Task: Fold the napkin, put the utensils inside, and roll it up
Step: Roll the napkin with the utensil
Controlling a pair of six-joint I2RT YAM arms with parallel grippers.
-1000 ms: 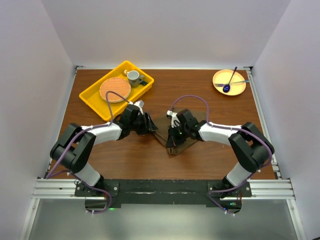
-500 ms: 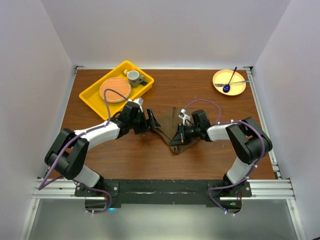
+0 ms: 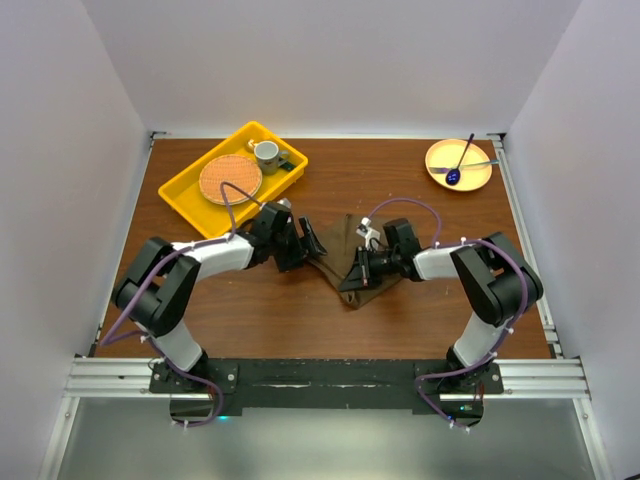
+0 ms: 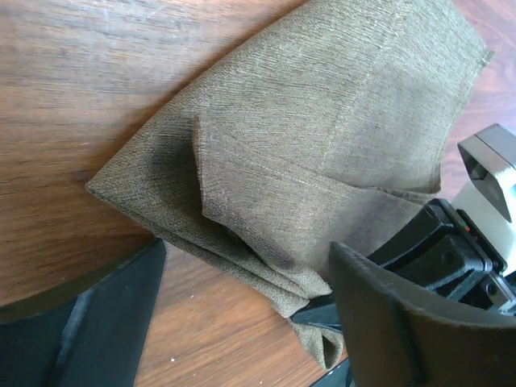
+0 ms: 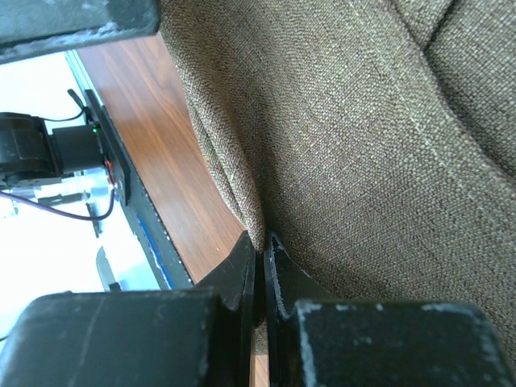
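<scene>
Napkin (image 3: 338, 248) folded, lying mid-worktop (image 3: 250, 310). Left end effector (image 3: 312, 243) at napkin's left corner, jaws spread wide, the corner lying loose between them. Right end effector (image 3: 352, 277) at napkin's near edge, pinched closed on a fold of it.

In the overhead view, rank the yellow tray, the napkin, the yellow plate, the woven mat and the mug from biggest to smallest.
1. yellow tray
2. napkin, only partly visible
3. yellow plate and woven mat: too alike to rank
4. mug
</scene>
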